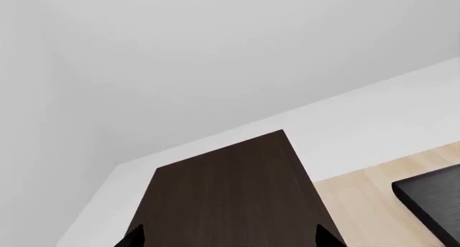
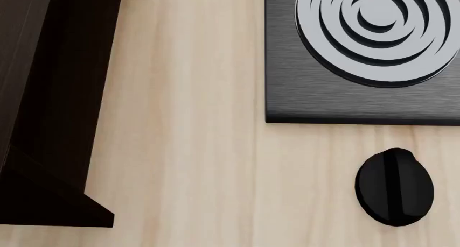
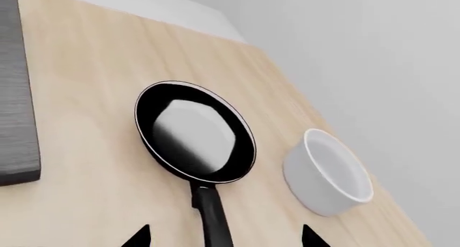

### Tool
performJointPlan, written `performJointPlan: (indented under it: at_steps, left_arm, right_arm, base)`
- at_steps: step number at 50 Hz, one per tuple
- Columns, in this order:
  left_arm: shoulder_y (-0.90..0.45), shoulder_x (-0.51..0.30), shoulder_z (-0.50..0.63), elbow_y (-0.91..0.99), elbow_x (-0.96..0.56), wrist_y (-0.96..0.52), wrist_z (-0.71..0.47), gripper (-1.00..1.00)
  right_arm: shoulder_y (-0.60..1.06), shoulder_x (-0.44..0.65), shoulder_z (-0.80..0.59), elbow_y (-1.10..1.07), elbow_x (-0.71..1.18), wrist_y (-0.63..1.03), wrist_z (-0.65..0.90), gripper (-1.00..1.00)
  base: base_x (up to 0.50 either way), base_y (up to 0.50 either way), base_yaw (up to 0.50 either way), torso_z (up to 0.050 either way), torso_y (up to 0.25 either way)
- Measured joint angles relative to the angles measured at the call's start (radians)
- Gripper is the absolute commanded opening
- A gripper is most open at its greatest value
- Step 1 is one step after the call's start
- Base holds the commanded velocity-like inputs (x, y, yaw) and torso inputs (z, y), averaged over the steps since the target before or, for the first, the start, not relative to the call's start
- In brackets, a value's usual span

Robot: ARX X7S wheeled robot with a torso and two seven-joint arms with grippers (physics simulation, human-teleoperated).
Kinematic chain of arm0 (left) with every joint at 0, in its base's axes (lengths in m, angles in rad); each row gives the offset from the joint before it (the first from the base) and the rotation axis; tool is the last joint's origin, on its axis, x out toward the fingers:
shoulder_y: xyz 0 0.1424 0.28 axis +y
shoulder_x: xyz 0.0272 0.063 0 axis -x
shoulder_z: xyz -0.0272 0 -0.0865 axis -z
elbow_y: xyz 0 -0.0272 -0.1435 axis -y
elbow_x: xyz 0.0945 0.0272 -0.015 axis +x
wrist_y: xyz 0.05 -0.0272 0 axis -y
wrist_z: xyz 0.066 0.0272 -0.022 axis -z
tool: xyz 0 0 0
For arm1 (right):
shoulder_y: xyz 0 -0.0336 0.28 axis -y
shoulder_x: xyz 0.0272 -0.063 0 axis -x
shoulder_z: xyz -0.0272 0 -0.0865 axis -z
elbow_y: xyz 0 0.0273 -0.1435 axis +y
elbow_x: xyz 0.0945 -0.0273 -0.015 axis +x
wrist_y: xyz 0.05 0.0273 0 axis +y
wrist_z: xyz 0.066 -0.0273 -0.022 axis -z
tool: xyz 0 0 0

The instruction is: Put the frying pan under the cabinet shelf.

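Observation:
The frying pan [image 3: 194, 133], glossy black with a thin pale rim, lies flat on the wooden counter in the right wrist view. Its black handle [image 3: 213, 217] runs toward the camera, between the two spread fingertips of my right gripper [image 3: 224, 237]. The gripper is open and hovers above the handle, holding nothing. The dark brown cabinet shelf [image 1: 237, 193] fills the lower left wrist view, under my left gripper [image 1: 230, 239], which is open and empty. The cabinet also shows at the left edge of the head view [image 2: 43, 123]. Neither gripper shows in the head view.
A square black burner plate [image 2: 316, 104] with grey concentric rings lies at the head view's upper right, with a black knob [image 2: 395, 186] in front of it. The plate's corner shows in the left wrist view [image 1: 434, 196]. A white round pot [image 3: 327, 171] stands beside the pan. White walls stand behind.

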Motion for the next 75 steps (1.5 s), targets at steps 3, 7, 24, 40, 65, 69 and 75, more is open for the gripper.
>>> performJointPlan:
  at_steps: [3,7,24,40,65,69,75]
  left_arm:
    - [0.0,-0.001,0.002,0.001,0.001,0.001,0.0,1.0]
    - [-0.001,-0.002,0.004,0.001,0.002,0.002,0.0,1.0]
    - [-0.016,-0.006,0.015,0.003,-0.019,0.005,-0.016,1.0]
    - [-0.019,-0.002,0.028,0.005,-0.021,0.011,-0.023,1.0]
    - [-0.045,0.028,0.071,-0.002,-0.028,0.009,-0.058,1.0]
    - [-0.047,0.037,0.08,-0.005,-0.023,0.009,-0.061,1.0]
    - [-0.059,0.05,0.094,-0.01,-0.026,0.006,-0.072,1.0]
  right_arm:
    - [0.016,0.01,-0.025,0.014,-0.001,0.0,0.002,1.0]
    - [0.03,0.022,-0.044,0.03,-0.003,0.001,0.003,1.0]
    - [0.048,0.046,-0.09,0.125,-0.027,-0.011,-0.013,1.0]
    - [0.076,0.047,-0.145,0.208,-0.046,-0.042,-0.033,1.0]
    - [0.054,0.027,-0.138,0.335,-0.083,-0.117,-0.094,1.0]
    - [0.054,0.026,-0.147,0.356,-0.091,-0.129,-0.103,1.0]
    - [0.062,0.024,-0.167,0.389,-0.101,-0.146,-0.117,1.0]
  base:
    - [0.0,0.0,0.0,0.0,0.0]
    - [0.0,0.0,0.0,0.0,0.0]
    - [0.0,0.0,0.0,0.0,0.0]
    - [0.0,0.0,0.0,0.0,0.0]
    - [0.0,0.0,0.0,0.0,0.0]
    - [0.0,0.0,0.0,0.0,0.0]
    - [0.0,0.0,0.0,0.0,0.0]
